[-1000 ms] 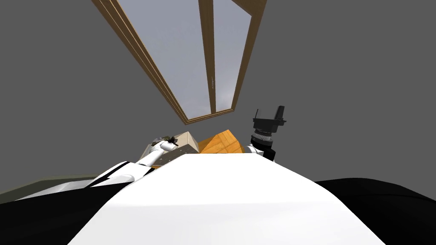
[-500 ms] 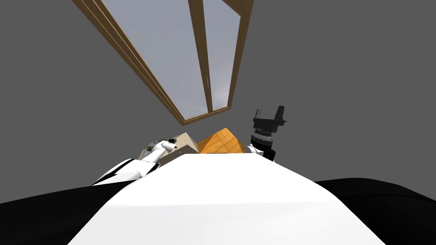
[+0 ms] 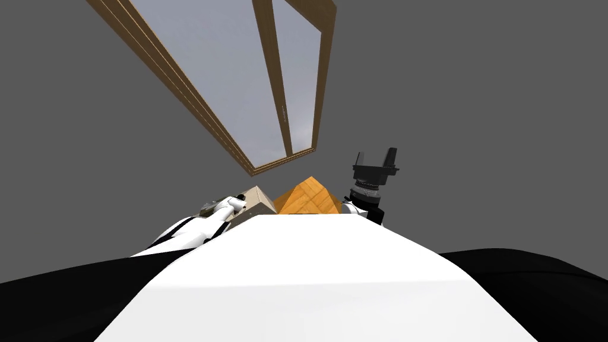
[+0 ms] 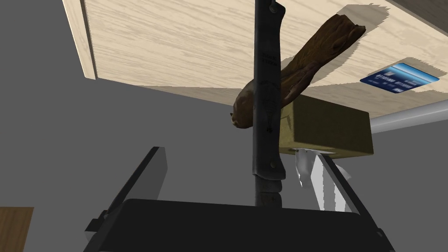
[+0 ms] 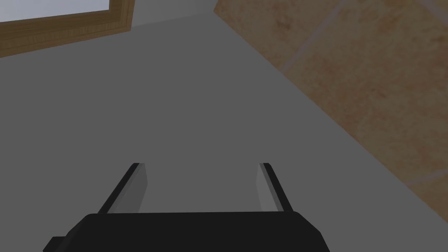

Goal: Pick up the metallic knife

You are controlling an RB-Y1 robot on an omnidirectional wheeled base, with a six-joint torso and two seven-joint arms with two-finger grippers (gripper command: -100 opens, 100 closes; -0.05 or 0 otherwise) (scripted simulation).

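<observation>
1. The left fingers [image 4: 151, 175] stand wide apart and grip nothing. Neither one touches the knife.
2. The knife [image 4: 267, 109] runs straight along the gap between them, from the dark block at their base out across the edge of the pale wood worktop [image 4: 175, 43]. I cannot tell whether it rests on that worktop.
3. Progress, as I judge it: the reach looks done, since the knife already sits between the fingers. Closing on it and lifting it are both left.
4. The knife's dark handle carries faint pale marks and two small rivets. The marks are too small to read.
5. Just behind the knife a gnarled brown piece of wood [image 4: 315, 57] lies slantwise. Beside it is an olive box [image 4: 328, 131] with a crumpled white sheet [image 4: 305, 165] at its near face, close to one finger.
6. Farther off on the worktop lies a blue card [image 4: 399, 78] with lines of pale print. None of it is legible, and no brand can be made out.
7. The right fingers [image 5: 135, 188] are also spread, with nothing between them. That arm is raised on the right, well apart from the worktop.
</observation>
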